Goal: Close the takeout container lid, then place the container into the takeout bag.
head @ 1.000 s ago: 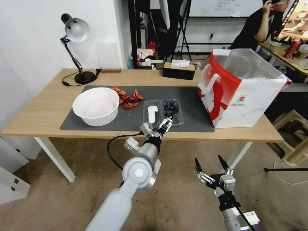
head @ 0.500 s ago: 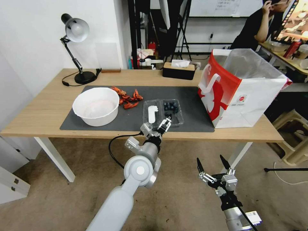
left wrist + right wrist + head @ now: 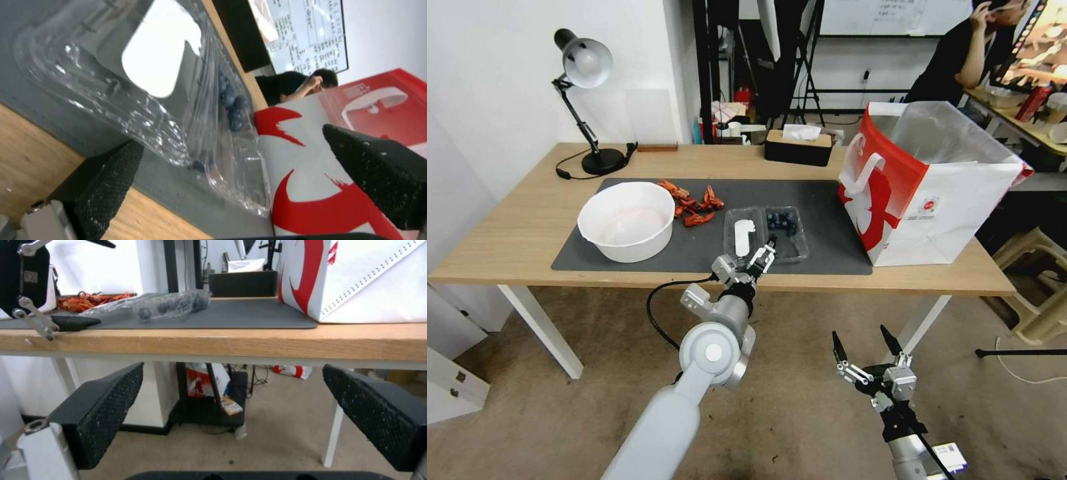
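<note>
The takeout container [image 3: 766, 233] lies open and flat on the dark mat [image 3: 820, 207] near the front edge of the table [image 3: 507, 233], its two halves side by side along that edge: the lid [image 3: 742, 230] with its white label toward the white bowl [image 3: 626, 220], the berry-filled half toward the takeout bag [image 3: 924, 183], which stands upright at the table's right end, well apart from the box. The left gripper [image 3: 762, 251] is the nearer arm by far; it hovers at the front rim of the container, about where the hinge line between the halves meets that rim, with its fingers [image 3: 111, 180] apart and nothing between them. In the left wrist view the lid's front rim sits just beyond one finger, the berry half farther across, so the lid lies slightly toward the bowl side of the gap, and folding it shut would, by my reading, mean catching that rim and swinging it over toward the bag side. The right gripper [image 3: 867, 353] hangs below the table's front edge, fingers spread wide, idle
</note>
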Robot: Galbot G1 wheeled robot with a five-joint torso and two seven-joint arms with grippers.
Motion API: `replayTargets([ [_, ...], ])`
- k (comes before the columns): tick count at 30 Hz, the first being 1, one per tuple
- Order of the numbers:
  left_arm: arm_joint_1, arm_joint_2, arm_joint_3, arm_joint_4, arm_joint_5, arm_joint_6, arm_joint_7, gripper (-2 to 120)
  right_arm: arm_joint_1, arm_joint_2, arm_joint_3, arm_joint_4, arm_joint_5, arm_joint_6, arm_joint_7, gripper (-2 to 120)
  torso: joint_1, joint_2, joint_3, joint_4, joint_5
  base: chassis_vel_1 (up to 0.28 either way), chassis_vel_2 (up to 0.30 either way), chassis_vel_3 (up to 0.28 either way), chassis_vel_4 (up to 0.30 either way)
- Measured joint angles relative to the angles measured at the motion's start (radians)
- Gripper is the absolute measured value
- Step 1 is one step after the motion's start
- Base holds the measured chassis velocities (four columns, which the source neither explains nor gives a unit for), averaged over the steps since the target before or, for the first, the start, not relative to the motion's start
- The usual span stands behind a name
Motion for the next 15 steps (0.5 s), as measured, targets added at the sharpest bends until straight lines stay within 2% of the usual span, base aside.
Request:
replayTargets([
  [15,0.018,-0.001,-0.028,-0.036,-0.012,-0.016,0.071,100,-0.008,0.007,0.001,0.004,-0.007,0.006,-0.002,100,0.000,0.000,0.000,-0.0001,-0.0001,0.000,0.000,0.000,0.000],
])
